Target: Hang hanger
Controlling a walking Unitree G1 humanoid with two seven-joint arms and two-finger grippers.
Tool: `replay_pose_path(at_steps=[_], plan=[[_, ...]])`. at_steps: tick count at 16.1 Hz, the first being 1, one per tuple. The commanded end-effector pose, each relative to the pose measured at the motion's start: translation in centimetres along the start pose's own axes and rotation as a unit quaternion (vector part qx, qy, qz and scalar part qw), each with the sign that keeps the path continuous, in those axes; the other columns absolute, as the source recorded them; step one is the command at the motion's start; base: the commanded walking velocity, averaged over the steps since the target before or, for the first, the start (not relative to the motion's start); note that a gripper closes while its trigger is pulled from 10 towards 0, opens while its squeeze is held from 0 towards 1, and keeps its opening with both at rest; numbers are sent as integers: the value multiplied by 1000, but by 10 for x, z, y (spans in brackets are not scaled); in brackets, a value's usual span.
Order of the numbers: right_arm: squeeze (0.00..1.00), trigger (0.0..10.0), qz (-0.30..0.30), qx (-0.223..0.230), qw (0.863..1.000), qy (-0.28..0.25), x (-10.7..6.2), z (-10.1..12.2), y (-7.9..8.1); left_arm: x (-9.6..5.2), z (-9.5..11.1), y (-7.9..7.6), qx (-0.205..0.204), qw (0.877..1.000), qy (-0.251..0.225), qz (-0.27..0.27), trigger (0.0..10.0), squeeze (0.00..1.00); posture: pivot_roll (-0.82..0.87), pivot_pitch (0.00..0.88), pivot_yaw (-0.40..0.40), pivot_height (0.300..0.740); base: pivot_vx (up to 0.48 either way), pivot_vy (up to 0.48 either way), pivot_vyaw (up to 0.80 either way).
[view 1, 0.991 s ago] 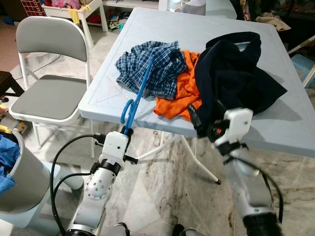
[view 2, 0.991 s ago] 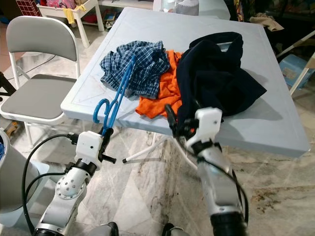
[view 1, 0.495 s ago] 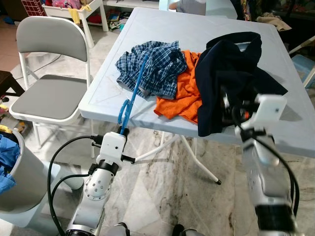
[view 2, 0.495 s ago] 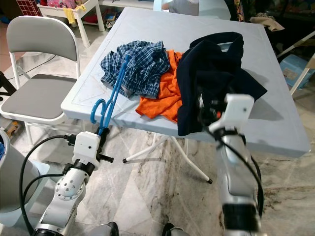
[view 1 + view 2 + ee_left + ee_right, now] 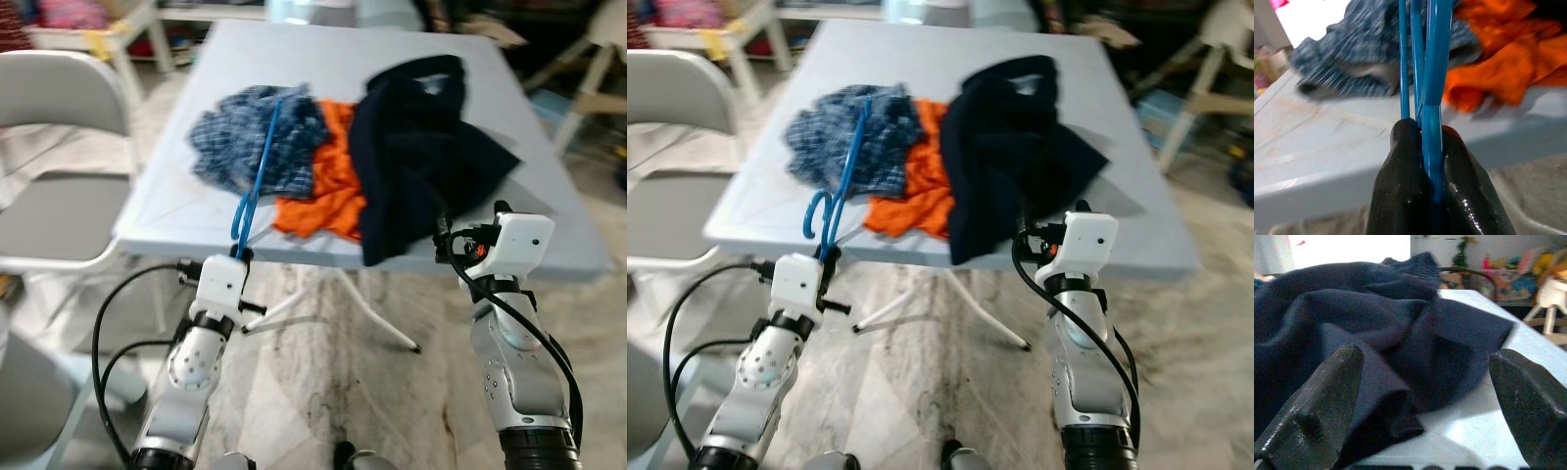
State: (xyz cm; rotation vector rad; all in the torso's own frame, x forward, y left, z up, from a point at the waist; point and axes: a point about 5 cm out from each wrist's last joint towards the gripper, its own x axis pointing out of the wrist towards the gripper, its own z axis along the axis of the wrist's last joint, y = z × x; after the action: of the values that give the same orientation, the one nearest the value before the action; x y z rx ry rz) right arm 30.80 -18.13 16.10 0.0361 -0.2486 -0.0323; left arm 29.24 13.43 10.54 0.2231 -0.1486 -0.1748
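My left gripper (image 5: 238,257) is shut on a blue plastic hanger (image 5: 257,174), held at the table's near edge. The hanger leans up over the plaid shirt (image 5: 235,142); its bars (image 5: 1422,58) rise from between the shut fingers (image 5: 1405,196). My right gripper (image 5: 448,245) stands open at the table's near edge, right beside the dark navy garment (image 5: 421,147) that droops over that edge. Both open fingers (image 5: 1312,416) frame the navy cloth (image 5: 1376,352) without touching it.
A light grey folding table (image 5: 343,49) carries the plaid shirt, an orange garment (image 5: 323,191) and the navy one. A grey folding chair (image 5: 54,147) stands to the left. Marble floor (image 5: 343,382) lies below. More furniture sits at the far right (image 5: 588,88).
The camera has swung, so the whole scene sits further left and is blurred. My right gripper has moved from the navy garment to the table's near edge. The left gripper still holds the hanger.
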Motion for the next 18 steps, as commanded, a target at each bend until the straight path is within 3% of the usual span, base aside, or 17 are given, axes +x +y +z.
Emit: replay_pose_path(at_steps=[1,4,10,18], plan=[[0,10000,-10,-3,1000,-2,-2,1,-3,-3,-10,-4,1,1000,27,-11,10000,0,104,152,-11,740,0,0,-800],[0,10000,-14,-1,1000,0,-4,0,-2,-2,-11,-6,6,999,30,-17,10000,0,101,150,-5,740,0,0,-800],[0,10000,-15,2,1000,3,-5,-3,-1,0,-12,-7,9,999,34,-26,10000,0,106,144,-1,740,0,0,0],[0,10000,-14,8,1000,8,-2,-5,2,-2,-14,-8,10,999,40,-26,10000,0,114,146,-6,740,-337,0,0]])
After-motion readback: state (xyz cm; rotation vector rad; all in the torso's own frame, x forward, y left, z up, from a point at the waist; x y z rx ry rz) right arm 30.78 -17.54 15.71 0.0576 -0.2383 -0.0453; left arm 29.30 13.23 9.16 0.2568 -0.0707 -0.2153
